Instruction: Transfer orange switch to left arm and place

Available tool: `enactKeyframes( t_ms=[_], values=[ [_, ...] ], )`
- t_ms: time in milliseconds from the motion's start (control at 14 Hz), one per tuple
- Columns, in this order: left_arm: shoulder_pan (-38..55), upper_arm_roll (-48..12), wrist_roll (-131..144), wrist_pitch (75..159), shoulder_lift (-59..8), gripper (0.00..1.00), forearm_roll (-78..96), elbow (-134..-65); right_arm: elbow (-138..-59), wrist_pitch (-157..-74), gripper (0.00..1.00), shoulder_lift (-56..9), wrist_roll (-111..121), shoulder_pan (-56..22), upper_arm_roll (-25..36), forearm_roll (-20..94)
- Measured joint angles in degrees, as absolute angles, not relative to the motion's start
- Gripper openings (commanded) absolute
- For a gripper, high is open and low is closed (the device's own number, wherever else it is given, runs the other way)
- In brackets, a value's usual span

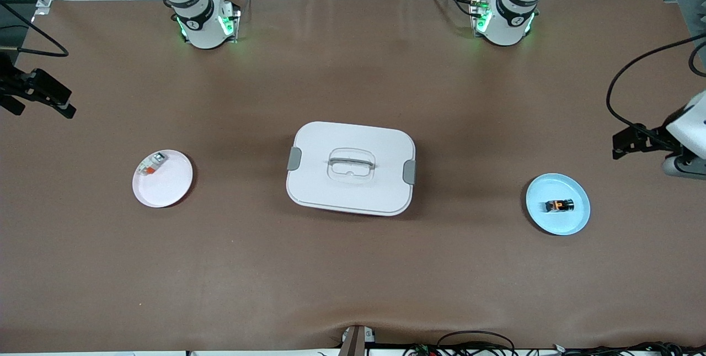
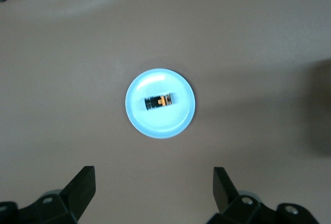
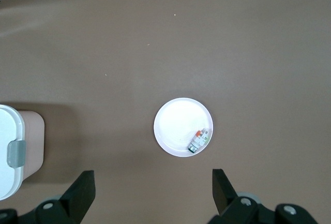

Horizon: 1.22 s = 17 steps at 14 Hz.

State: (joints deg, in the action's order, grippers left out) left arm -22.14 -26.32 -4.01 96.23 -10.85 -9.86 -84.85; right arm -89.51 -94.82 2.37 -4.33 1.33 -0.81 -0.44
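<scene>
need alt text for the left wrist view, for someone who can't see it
A tiny black switch with an orange face lies in the middle of a light blue plate on a brown table. The left claw hangs open above the table beside the plate, holding nothing.

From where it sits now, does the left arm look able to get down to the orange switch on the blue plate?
Probably yes. The left gripper is open above the table by the blue plate. The orange switch lies alone on the plate, and the box stands well off mid-table.
</scene>
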Motion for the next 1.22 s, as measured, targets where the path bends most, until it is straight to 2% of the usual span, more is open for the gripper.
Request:
enactKeyframes(
  t_ms=[430, 573, 860, 1218],
  values=[
    [-2.39, -9.24, 3.09, 90.67, -4.52, 1.0, -9.82, -84.86, -89.51, -94.8, 1.0, 2.0, -4.33, 1.35, -1.65, -0.44],
    [1.13, -5.24, 3.15, 88.93, -2.99, 1.0, -8.74, -84.89, -89.52, -94.56, 1.0, 1.39, -4.33, 1.32, -2.09, -0.44],
    [1.4, -3.07, 3.18, 87.59, 0.09, 1.0, -4.08, -87.4, -89.5, -93.77, 1.0, 0.38, -4.33, 1.27, -2.49, -0.44],
    [1.26, -1.83, 3.33, 87.59, 2.89, 1.0, -2.07, -89.99, -88.96, -88.14, 1.0, 0.38, -4.34, 1.28, -2.41, -0.46]
  ],
)
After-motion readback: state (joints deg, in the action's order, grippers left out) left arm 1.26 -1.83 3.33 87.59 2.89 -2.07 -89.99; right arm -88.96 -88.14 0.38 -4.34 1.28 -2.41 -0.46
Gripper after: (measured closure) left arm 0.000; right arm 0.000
